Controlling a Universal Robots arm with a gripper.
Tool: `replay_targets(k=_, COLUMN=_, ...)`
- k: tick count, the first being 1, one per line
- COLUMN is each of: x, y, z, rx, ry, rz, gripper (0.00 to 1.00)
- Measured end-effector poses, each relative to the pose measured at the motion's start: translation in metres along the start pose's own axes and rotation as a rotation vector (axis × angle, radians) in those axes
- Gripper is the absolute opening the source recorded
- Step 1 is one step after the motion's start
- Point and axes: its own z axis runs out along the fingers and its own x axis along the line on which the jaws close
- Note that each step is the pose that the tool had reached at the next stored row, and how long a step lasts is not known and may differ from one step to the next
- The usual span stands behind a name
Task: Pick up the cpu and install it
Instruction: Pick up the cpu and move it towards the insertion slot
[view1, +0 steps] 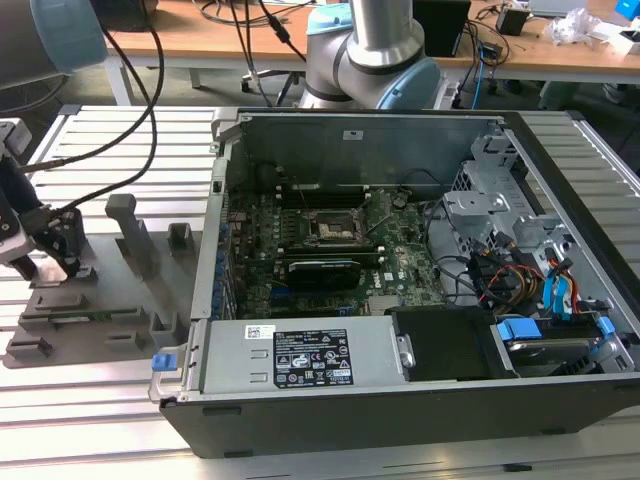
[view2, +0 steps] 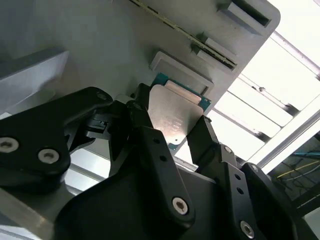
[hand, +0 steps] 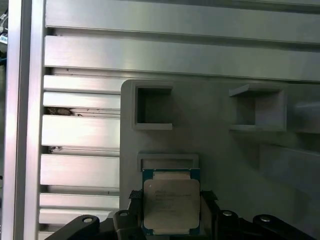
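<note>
Black two-fingered pincer (hand: 171, 212) is down at the grey moulded plastic tray (hand: 220, 145); its fingers (view2: 150, 145) are clenched against both side edges of the small square silvery-topped cpu (hand: 171, 202); the chip sits squarely between them, low on the tray, beside a raised frame.

Even, bright light in my exterior view; in the second wrist view the bench (view2: 285, 75) blows out white and the cpu (view2: 172, 120) glares.
</note>
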Motion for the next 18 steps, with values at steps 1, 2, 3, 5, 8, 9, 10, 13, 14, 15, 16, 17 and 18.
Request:
replay_targets(k=1, x=0.0000, y=0.0000, z=-0.0015, rx=0.0000, ry=0.0000, rz=0.000, gripper=0.55)
replay_targets(k=2, x=-0.0001, y=0.0000, z=-0.0029, rx=0.0000, ry=0.0001, rz=0.000, gripper=0.55)
replay_targets(k=3, x=-0.0001, y=-0.0001, z=-0.0042, rx=0.0000, ry=0.0000, rz=0.000, gripper=0.55)
replay_targets(k=5, x=-0.0002, y=-0.0001, z=-0.0079, rx=0.0001, ry=0.0001, rz=0.000, gripper=0.55)
replay_targets(k=8, x=-0.0004, y=-0.0002, z=-0.0115, rx=0.0001, ry=0.0002, rz=0.000, gripper=0.55)
replay_targets(k=9, x=-0.0004, y=-0.0002, z=-0.0132, rx=0.0001, ry=0.0003, rz=0.000, gripper=0.55)
replay_targets(k=10, x=-0.0005, y=-0.0002, z=-0.0148, rx=0.0002, ry=0.0004, rz=0.000, gripper=0.55)
replay_targets(k=13, x=-0.0006, y=-0.0003, z=-0.0177, rx=0.0001, ry=0.0006, rz=0.000, gripper=0.55)
replay_targets(k=14, x=-0.0007, y=-0.0003, z=-0.0187, rx=0.0002, ry=0.0006, rz=0.000, gripper=0.55)
replay_targets(k=15, x=-0.0007, y=-0.0003, z=-0.0195, rx=0.0001, ry=0.0006, rz=0.000, gripper=0.55)
replay_targets(k=16, x=-0.0007, y=-0.0003, z=-0.0205, rx=0.0002, ry=0.0007, rz=0.000, gripper=0.55)
replay_targets(k=17, x=-0.0008, y=-0.0003, z=-0.0212, rx=0.0001, ry=0.0007, rz=0.000, gripper=0.55)
replay_targets(k=18, x=-0.0008, y=-0.0003, z=-0.0220, rx=0.0002, ry=0.0007, rz=0.000, gripper=0.55)
